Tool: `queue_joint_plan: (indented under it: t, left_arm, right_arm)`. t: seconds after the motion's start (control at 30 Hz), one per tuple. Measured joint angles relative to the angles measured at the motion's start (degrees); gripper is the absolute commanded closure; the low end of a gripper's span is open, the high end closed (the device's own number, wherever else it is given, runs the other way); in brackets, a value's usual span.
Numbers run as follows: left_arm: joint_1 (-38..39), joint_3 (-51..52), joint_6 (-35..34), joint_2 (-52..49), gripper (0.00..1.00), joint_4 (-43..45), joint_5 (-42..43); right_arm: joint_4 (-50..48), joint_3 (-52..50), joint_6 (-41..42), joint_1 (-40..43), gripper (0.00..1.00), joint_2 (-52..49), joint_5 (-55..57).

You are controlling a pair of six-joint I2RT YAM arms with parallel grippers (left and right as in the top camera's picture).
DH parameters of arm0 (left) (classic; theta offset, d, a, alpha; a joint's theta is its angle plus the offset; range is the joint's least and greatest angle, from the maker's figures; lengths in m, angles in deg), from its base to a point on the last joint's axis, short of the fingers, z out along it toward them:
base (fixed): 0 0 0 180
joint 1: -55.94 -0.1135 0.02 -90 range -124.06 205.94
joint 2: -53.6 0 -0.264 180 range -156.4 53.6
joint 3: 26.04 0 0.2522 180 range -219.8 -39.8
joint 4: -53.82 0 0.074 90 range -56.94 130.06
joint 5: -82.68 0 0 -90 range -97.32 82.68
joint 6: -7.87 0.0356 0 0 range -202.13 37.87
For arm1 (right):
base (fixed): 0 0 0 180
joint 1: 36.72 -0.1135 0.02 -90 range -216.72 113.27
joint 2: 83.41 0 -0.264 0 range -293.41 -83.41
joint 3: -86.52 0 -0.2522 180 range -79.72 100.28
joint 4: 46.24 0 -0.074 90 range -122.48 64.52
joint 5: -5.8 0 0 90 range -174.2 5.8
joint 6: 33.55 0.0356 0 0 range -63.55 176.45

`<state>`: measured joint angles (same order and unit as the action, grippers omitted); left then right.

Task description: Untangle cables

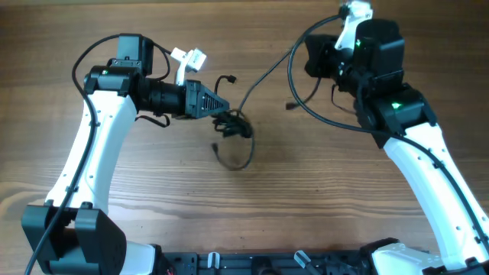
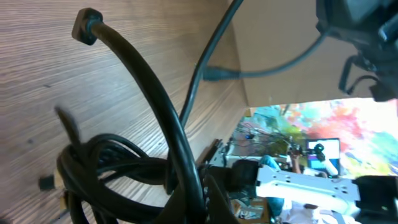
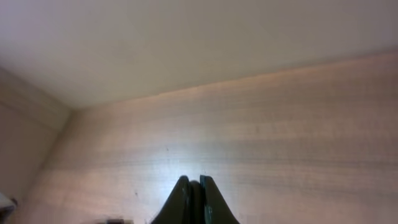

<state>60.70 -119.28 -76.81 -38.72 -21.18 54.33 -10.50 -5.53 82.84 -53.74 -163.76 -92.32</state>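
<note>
Thin black cables hang knotted in a tangle (image 1: 233, 124) above the table's middle, with a loose loop (image 1: 243, 156) below it and a plug end (image 1: 228, 79) above. My left gripper (image 1: 226, 109) is at the tangle, shut on one cable (image 2: 149, 93) that arches up to a plug (image 2: 87, 25); its fingers (image 2: 199, 196) pinch it. One long cable (image 1: 271, 75) runs up right to my right gripper (image 1: 309, 53), which is raised above the table. In the right wrist view its fingers (image 3: 193, 182) are shut with a dark strand between them.
Another plug end (image 1: 290, 105) hangs by the right arm. A camera on a white bracket (image 1: 191, 59) sits on the left arm. The left wrist view shows the table's far edge (image 2: 239, 93), with a cluttered room beyond. A pale wall (image 3: 186, 43) meets the table behind.
</note>
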Motion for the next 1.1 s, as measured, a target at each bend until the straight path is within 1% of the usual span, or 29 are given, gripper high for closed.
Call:
queue_joint_plan:
  t: [0.03,0.07,0.1,0.13,0.2,0.27,0.43,0.53,0.63,0.67,0.73,0.8,0.83,0.87,0.9,1.03,1.1]
  left_arm:
    - [0.0,0.0,-0.1,0.0,0.58,0.0,-1.2]
    - [0.0,0.0,0.1,0.0,0.54,0.0,-2.0]
    - [0.0,0.1,0.0,0.0,0.46,0.0,-3.3]
    - [0.0,0.1,-0.2,0.0,0.32,-0.1,-4.3]
    - [0.0,0.1,-0.2,0.0,0.26,0.1,-6.7]
    - [0.0,0.2,-0.2,0.0,0.26,0.0,-9.0]
    - [0.0,0.2,-0.2,0.0,0.30,0.0,-13.9]
    - [0.3,0.6,-1.1,0.0,0.30,3.0,-15.4]
    - [2.6,2.8,-4.9,-0.2,0.30,9.3,-19.1]
    - [4.0,3.7,-6.8,-0.3,0.33,11.3,-20.7]
    - [7.0,5.0,-12.2,-1.6,0.35,14.9,-23.5]
    - [9.4,5.5,-16.9,-3.1,0.43,17.5,-25.8]
    - [10.6,5.5,-19.7,-3.9,0.44,17.9,-27.3]
    - [11.7,5.6,-22.7,-4.6,0.48,17.7,-29.2]
    - [12.4,5.7,-27.5,-5.0,0.48,17.6,-32.2]
    - [13.8,6.0,-38.2,-5.7,0.52,14.1,-38.7]
    - [13.8,6.0,-42.1,-5.7,0.53,13.9,-40.7]
  right_arm:
    - [2.7,0.0,-0.1,0.0,0.96,0.0,-0.2]
    - [4.5,0.0,-0.1,0.0,0.96,0.0,-0.4]
    - [7.0,0.0,-0.1,0.0,0.96,0.0,-0.7]
    - [9.6,0.0,-0.1,0.0,0.96,0.0,-1.0]
    - [13.2,0.0,-0.1,0.0,0.96,-0.1,-1.7]
    - [14.7,0.0,-0.3,0.1,0.96,-0.1,-2.1]
    - [15.3,0.0,-0.3,0.2,0.96,-1.2,-2.9]
    - [15.3,0.0,-0.2,0.2,0.96,-3.1,-3.0]
    - [15.3,0.0,0.9,0.2,0.96,-5.5,-2.6]
    - [15.3,0.0,1.7,0.3,0.96,-6.6,-2.3]
    - [15.3,0.0,2.3,0.3,0.96,-7.5,-2.3]
    - [15.3,0.0,2.7,0.3,0.96,-7.8,-2.2]
    - [15.3,0.0,2.8,0.3,0.96,-7.8,-2.1]
    - [15.3,0.0,3.0,0.3,0.96,-7.8,-2.1]
    - [15.3,0.0,3.0,0.3,0.96,-7.8,-2.1]
    - [15.3,0.0,3.0,0.3,0.96,-7.8,-2.1]
    - [15.3,0.0,3.0,0.3,0.96,-7.8,-2.1]
